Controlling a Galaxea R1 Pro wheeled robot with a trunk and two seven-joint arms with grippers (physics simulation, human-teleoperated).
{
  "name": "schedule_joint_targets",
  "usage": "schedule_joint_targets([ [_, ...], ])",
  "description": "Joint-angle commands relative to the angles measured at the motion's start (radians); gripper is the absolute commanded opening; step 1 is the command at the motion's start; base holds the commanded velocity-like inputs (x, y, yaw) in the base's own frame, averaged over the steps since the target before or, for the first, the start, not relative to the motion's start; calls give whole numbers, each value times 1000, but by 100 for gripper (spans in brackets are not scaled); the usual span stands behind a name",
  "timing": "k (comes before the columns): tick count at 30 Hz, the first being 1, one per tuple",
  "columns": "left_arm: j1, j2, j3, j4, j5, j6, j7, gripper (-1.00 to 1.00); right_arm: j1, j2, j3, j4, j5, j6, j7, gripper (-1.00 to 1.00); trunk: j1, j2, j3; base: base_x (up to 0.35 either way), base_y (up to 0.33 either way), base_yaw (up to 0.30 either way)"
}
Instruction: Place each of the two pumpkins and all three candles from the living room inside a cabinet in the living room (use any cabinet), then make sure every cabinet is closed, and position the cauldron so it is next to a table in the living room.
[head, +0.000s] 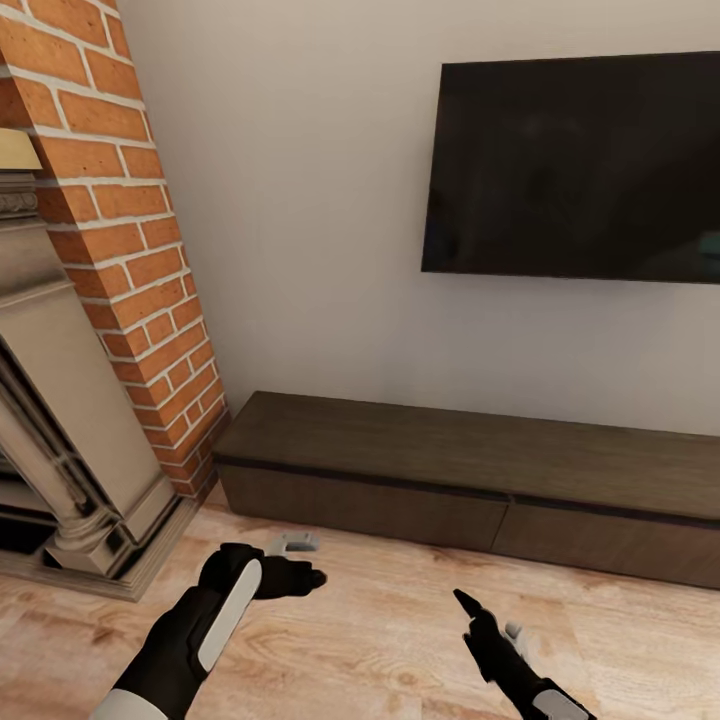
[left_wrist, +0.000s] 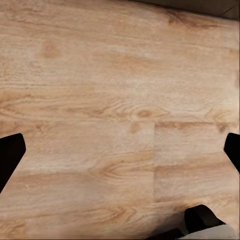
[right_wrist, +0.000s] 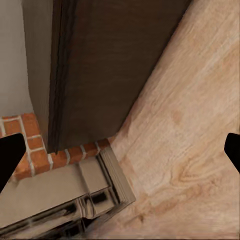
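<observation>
Both grippers hanging low over the floor (head: 400, 640), cabinet sitting just ahead.

Left gripper (head: 300, 560) and right gripper (head: 490, 615) are both looking spread wide in the wrist views, fingertips at the frame edges, pinching nothing. Cabinet (head: 480, 470) is running long, low and dark brown along the wall under the TV (head: 575, 165), drawer fronts flush, its left end sitting by the brick fireplace (head: 120, 250).

You have a black TV (head: 575, 165) on the grey wall (head: 300, 200), brick chimney (head: 130, 250) and stone fireplace (head: 60, 450) left.
</observation>
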Motion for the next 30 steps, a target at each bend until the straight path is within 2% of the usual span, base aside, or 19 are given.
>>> schedule_joint_targets([
  [1, -1, 1, -1, -6, 17, 9, 9, 100, -1, -1, 3, -1, -34, 31, 1, 100, 0, 0, -1, 0, 0, 0],
  [2, 0, 4, -2, -19, 36, 19, 9, 100, -1, -3, 4, -3, -95, 75, -3, 100, 0, 0, -1, 0, 0, 0],
  [5, 1, 6, -3, -31, 52, 27, 9, 100, -1, -4, 4, -6, -161, 91, -8, 100, 0, 0, -1, 0, 0, 0],
  [6, 1, 6, -3, -33, 54, 28, 9, 100, -1, -4, 4, -7, -177, 71, -9, 100, 4, -7, -4, 0, 0, 0],
  [10, 1, 8, -2, -36, 60, 30, 9, 100, -1, -2, 4, -8, -218, -137, -16, 100, 19, -35, -17, 0, 0, 0],
  [12, 1, 9, -2, -36, 61, 30, 9, 100, -1, -2, 4, -8, -243, -184, -17, 100, 27, -49, -23, 0, 0, 0],
  [13, 1, 9, -2, -37, 64, 31, 9, 100, -1, -2, 4, -8, -271, -207, -17, 100, 27, -49, -23, 0, 0, 0],
  [16, 1, 11, -1, -38, 86, 32, 9, 100, -1, -2, 4, -25, -315, -232, -17, 100, 27, -49, -23, 0, 0, 0],
  [22, 1, 14, -1, -38, 175, 41, 9, 100, -1, -2, 6, -152, -331, -246, -19, 100, 27, -49, -23, 0, 0, 0],
  [28, 1, 17, -3, -48, 207, 44, 9, 100, -1, -2, 7, -176, -329, -262, -19, 100, 27, -49, -23, 0, 0, 0],
  [30, 1, 25, -7, -60, 220, 44, 8, 100, -1, -4, 7, -177, -330, -267, -19, 100, 27, -49, -23, 6, 0, 0],
])
